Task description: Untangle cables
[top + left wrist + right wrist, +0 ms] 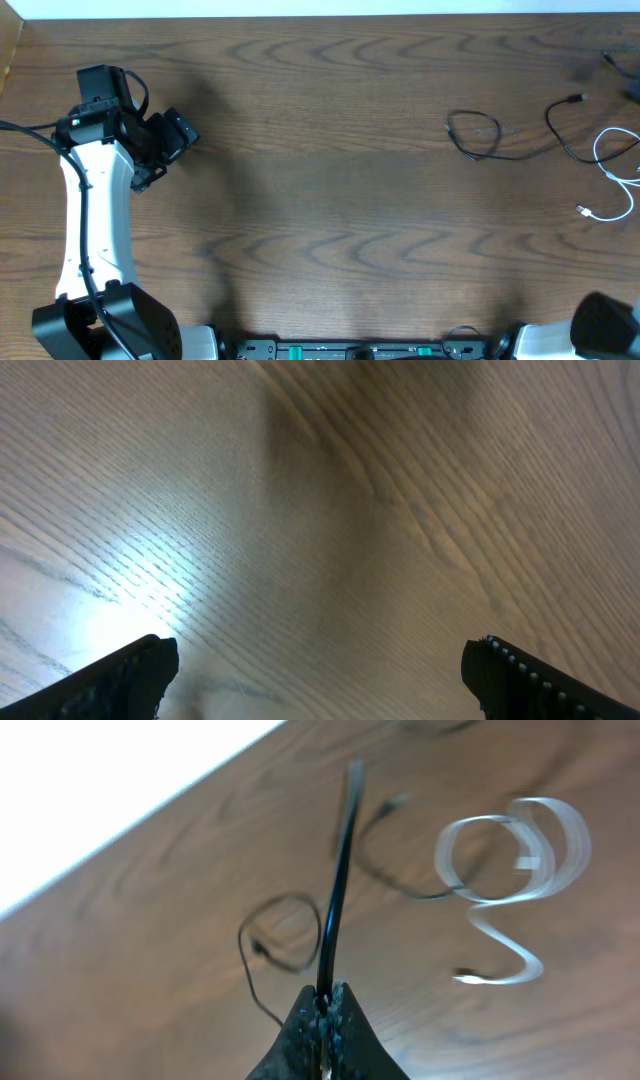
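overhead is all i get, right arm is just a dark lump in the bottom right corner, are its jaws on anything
observer: Yes. In the right wrist view the right gripper has its jaws shut on a black cable, which runs up and away from them.
operator: ok and the left one, anything between its jaws
observer: No. In the left wrist view the left gripper stands wide open, with only bare table below the gap.
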`<state>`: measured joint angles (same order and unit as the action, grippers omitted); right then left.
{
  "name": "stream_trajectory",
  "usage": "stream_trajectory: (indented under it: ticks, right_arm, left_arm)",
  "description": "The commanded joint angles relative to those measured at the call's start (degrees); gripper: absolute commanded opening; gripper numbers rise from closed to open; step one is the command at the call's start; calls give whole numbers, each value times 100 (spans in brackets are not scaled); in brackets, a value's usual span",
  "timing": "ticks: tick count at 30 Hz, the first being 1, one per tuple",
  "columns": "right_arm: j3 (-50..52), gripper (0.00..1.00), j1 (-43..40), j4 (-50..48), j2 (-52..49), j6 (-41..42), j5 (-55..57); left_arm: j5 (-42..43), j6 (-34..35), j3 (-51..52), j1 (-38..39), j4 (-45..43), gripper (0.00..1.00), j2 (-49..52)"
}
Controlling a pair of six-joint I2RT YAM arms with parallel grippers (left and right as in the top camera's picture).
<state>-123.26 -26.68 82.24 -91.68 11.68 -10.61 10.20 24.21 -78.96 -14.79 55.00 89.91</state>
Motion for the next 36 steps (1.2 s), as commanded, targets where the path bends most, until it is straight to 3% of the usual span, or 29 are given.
stream_trajectory:
  ticks: [1, 4, 7, 12, 19, 20, 21, 23, 25, 30, 36]
  right_arm:
    - [-39, 1, -911, -70, 326, 415, -527]
    - [-39, 1, -1886, -396, 396, 745, -1180]
    - [-39, 1, -2308, -664, 341, 1064, -1421]
    - [-39, 1, -2463, -981, 90, 1342, -1137]
    - [-37, 3, -2465, -1045, -992, 1392, -616]
    - [-37, 7, -2465, -1045, -1185, 1318, -601]
    - [-37, 18, -2465, -1040, -1381, 1200, -605]
    - [-37, 56, -2459, -940, -1751, 984, -756]
    - [-37, 70, -2448, -793, -2015, 835, -999]
    - [-37, 78, -2299, -697, -2223, 417, -1698]
    - [-39, 93, -1488, -846, -2081, -304, -2750]
  left_arm:
    - [-33, 11, 37, 9, -7, 96, 4]
    - [-33, 11, 37, 9, -4, 96, 4]
    - [-33, 11, 37, 9, -7, 96, 4]
    - [-33, 11, 37, 9, -4, 96, 4]
    - [-33, 11, 37, 9, -4, 96, 4]
    - [-33, 11, 37, 9, -4, 96, 4]
    - [-33, 11, 37, 9, -4, 96, 4]
    - [-33, 11, 37, 9, -4, 96, 4]
    - [-33, 11, 37, 9, -4, 96, 4]
    - [-33, 11, 37, 9, -4, 96, 4]
    - [-33, 11, 37, 9, -4, 96, 4]
